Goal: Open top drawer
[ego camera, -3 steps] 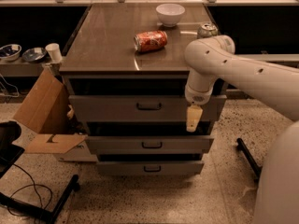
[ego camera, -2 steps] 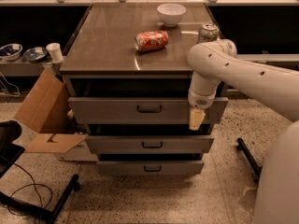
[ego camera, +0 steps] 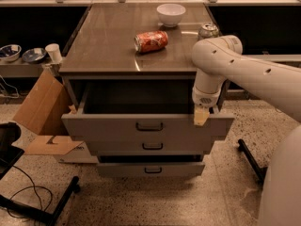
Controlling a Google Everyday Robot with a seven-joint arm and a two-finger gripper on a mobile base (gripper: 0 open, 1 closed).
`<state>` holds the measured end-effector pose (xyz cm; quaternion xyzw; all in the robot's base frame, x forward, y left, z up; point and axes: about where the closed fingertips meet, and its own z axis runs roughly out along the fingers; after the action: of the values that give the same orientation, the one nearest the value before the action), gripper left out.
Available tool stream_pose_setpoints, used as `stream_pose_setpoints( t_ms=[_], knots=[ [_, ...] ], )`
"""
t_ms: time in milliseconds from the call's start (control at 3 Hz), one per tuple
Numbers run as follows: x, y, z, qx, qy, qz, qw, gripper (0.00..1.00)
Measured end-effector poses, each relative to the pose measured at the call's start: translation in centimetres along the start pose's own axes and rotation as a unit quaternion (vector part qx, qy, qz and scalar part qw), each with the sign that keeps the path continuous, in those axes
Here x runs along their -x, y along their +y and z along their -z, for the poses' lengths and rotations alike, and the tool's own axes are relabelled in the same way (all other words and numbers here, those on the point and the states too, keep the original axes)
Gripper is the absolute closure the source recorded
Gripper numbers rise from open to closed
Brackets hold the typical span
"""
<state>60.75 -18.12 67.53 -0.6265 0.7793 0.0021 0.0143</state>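
Note:
The top drawer (ego camera: 108,126) is the widest grey front panel, with a small dark bar handle (ego camera: 149,126) at its centre. It stands pulled out from under the table top, and its dark inside shows behind the panel. My gripper (ego camera: 201,116) hangs from the white arm (ego camera: 244,72) at the top edge of the drawer front, near its right end. Two narrower drawer fronts, the middle one (ego camera: 152,146) and the bottom one (ego camera: 150,169), sit below it.
On the table top (ego camera: 108,41) lie a red can (ego camera: 151,41) on its side, a white bowl (ego camera: 170,14) and a silver can (ego camera: 208,30). A cardboard box (ego camera: 42,112) leans at the left. A side shelf holds bowls (ego camera: 10,52) and a cup (ego camera: 53,53). A black leg (ego camera: 251,159) lies on the floor at right.
The top drawer has slid further out toward the camera. My gripper has shifted slightly right, staying at the drawer's front edge.

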Motion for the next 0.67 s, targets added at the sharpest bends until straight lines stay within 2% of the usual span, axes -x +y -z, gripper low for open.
stream_pose_setpoints(
  t_ms=[333, 667],
  knots=[
    [-1.7, 2.6, 1.2, 0.017, 0.004, -0.026, 0.9995, 1.00],
    [-3.1, 4.4, 1.3, 0.028, 0.013, -0.044, 0.9986, 1.00]
  ],
)
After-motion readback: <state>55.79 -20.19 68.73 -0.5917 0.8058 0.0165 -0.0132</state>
